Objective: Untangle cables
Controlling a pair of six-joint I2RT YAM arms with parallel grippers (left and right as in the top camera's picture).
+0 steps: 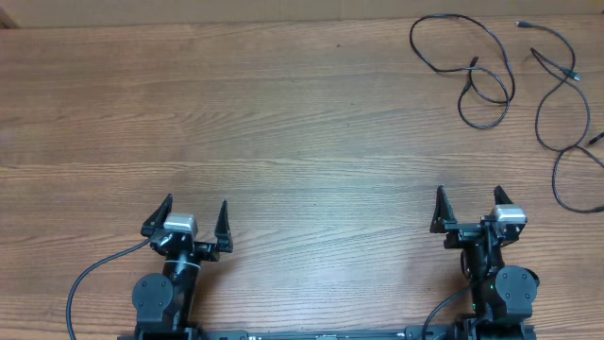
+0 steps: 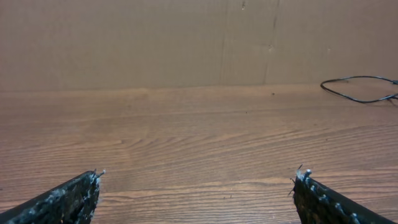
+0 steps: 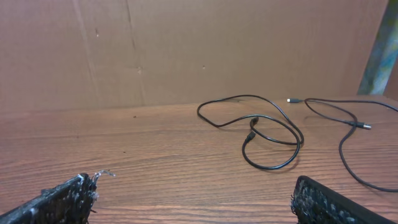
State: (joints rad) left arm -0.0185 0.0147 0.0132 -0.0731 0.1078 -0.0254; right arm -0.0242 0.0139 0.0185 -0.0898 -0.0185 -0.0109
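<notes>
Grippers first: the left gripper (image 1: 185, 222), black with two pointed fingers, stands spread wide near the front edge of the brown wooden table (image 1: 283, 142) and holds nothing. The right gripper (image 1: 469, 210), of the same kind, is also spread wide and empty, and it rests near the same front edge.

From the right gripper outward, the thin black cables (image 1: 500, 76) lie at the far right corner of the table, well apart from both claws. The nearer cable makes a loose loop that crosses over itself, with a small plug inside the loop; the right wrist view shows it well (image 3: 267, 134). A second strand runs beside it toward the right edge of the table and partly leaves the overhead view. From above, these two seem separate from each other, but I cannot be sure at the edge. The left wrist view shows only a small piece of cable (image 2: 360, 90) far to the right.

In my judgement, the next step belongs to the right arm. It should reach to the crossing of the loop, take only one strand close to the plug, and pull it slowly away from the other cable, so that the loop opens and does not tighten.
</notes>
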